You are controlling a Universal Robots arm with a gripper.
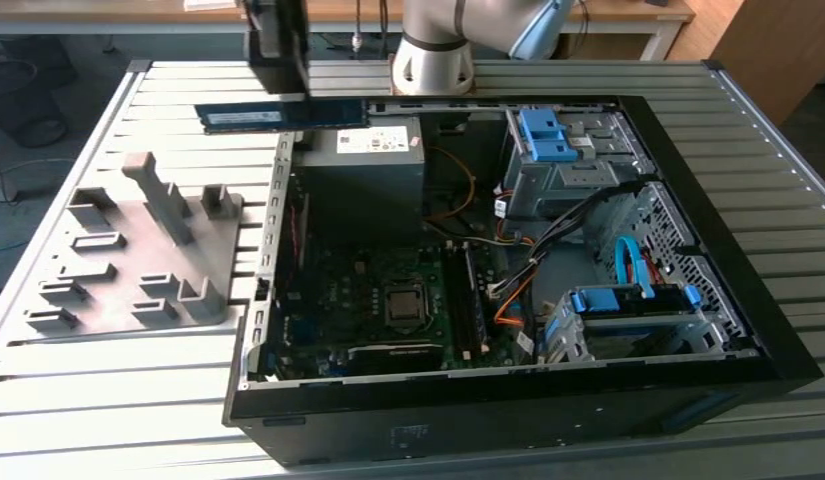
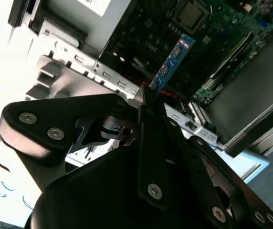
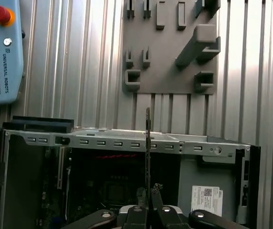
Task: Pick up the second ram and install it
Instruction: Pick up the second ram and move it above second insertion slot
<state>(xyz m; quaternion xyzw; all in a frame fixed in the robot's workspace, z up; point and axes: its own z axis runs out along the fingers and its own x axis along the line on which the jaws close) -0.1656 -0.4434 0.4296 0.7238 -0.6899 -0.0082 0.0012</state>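
Note:
The second ram is a long blue stick, held level above the far left rim of the open computer case, beside the power supply. My gripper is shut on its top edge. In the second wrist view the fingertips pinch the ram, which points down toward the motherboard. The first wrist view shows the ram edge-on as a thin line rising from the gripper, over the case rim. The black memory slots lie on the motherboard.
A grey part holder with empty pockets sits on the slatted table at the exterior view's left of the case, and shows as holder. Blue drive cages and cables fill the case's right side. A teach pendant lies on the table.

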